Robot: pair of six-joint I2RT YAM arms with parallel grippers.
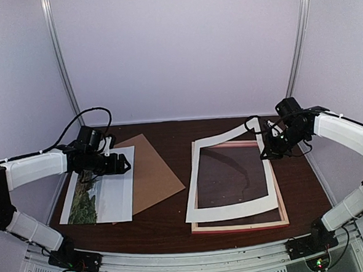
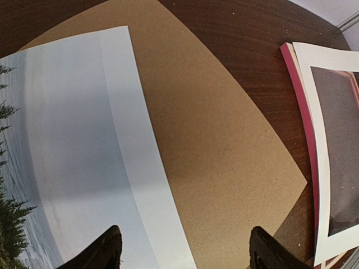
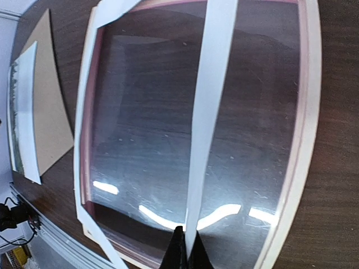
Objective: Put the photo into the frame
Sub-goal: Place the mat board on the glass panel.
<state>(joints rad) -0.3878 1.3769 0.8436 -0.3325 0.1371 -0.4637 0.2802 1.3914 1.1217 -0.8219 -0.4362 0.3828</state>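
Photo (image 1: 108, 196) lies face up at the left of the table (image 1: 168, 226), partly on the brown board (image 1: 156, 174), long axis running near-to-far, directly under our left gripper (image 2: 185, 249), whose fingers stand wide w/ nothing between. So we judge the L arm nearer; the frame (image 1: 236, 227) sits well to the right, where our right gripper (image 3: 185, 252) pinches the white mat (image 1: 232, 212), its far corner raised.

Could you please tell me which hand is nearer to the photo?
Left. The left hand hangs open just above the photo; the right hand is far off to its right, pinching the white mat over the frame.
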